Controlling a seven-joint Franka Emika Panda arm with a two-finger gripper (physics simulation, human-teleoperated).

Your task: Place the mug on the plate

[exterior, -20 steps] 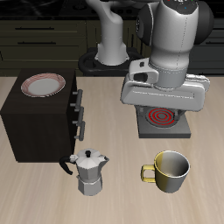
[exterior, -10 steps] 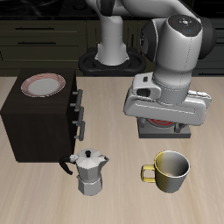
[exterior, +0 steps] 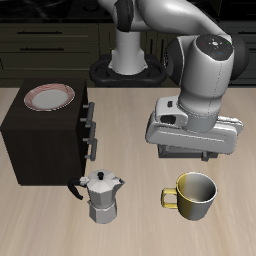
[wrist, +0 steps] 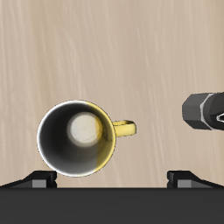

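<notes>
The olive-yellow mug stands upright on the table near the front edge, its handle pointing toward the moka pot. In the wrist view the mug shows its pale grey inside from straight above. The plate, white with a reddish-pink rim, lies on top of the dark cabinet, far from the mug. My gripper hangs above the table just behind the mug, not touching it. Its fingertips show set wide apart in the wrist view, so the gripper is open and empty.
A silver moka pot stands beside the mug near the front edge and also shows in the wrist view. The dark cabinet bears the plate. The burner is mostly hidden behind my hand.
My gripper has moved down and toward the table's front edge, closer to the mug, and now covers the burner. The mug, plate and moka pot have not moved.
</notes>
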